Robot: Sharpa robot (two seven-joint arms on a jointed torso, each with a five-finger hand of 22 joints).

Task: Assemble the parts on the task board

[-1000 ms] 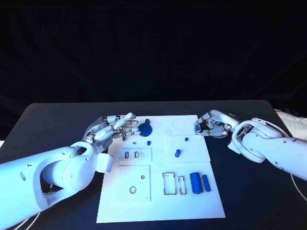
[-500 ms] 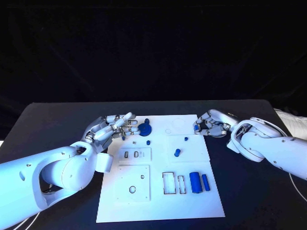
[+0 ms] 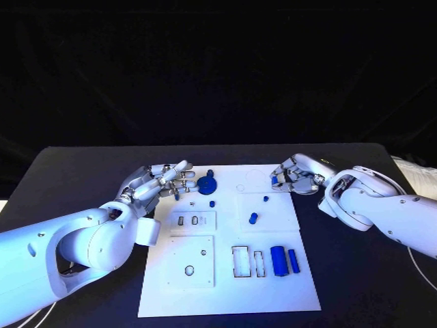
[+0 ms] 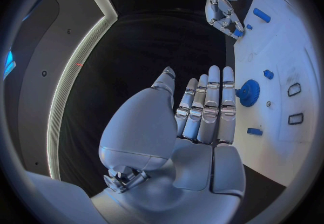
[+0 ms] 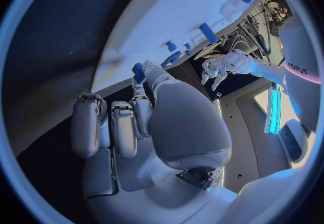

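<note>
The task board (image 3: 229,287) is seen at the centre of the black table (image 3: 71,171); the left hand (image 3: 162,182) is held at the board's 10 o'clock edge with its fingers extended and apart, nothing being gripped, just beside a blue gear (image 3: 207,184). The right hand (image 3: 295,176) is placed at the board's 2 o'clock corner; a small blue part (image 5: 139,72) is pinched at its fingertips, as shown in the right wrist view. Two small blue pieces (image 3: 252,218) are found near the board's middle; a thick blue cylinder (image 3: 278,260) and a slimmer blue bar (image 3: 293,260) lie side by side toward 4 o'clock, just beside two rectangular slots (image 3: 240,262).
</note>
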